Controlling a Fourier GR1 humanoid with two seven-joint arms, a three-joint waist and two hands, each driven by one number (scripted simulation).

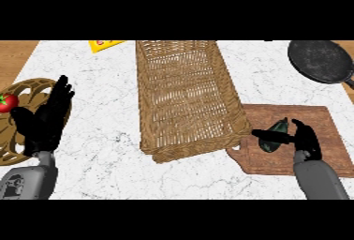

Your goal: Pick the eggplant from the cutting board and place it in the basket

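Observation:
A dark green eggplant [276, 132] lies on the brown wooden cutting board [314, 123] at the lower right, near the board's left side. My right hand [298, 137] is curled round it, thumb on its left and fingers on its right, and hides its middle. A long wicker basket [185, 93] stands in the middle of the counter, just left of the board, with nothing inside. My left hand [45, 119] rests open at the left, fingers pointing up.
A black frying pan [321, 61] sits at the back right. A round openwork wooden trivet [22, 96] with a red tomato [7, 102] on it lies at the left edge, beside my left hand. A yellow object [105, 44] lies at the back.

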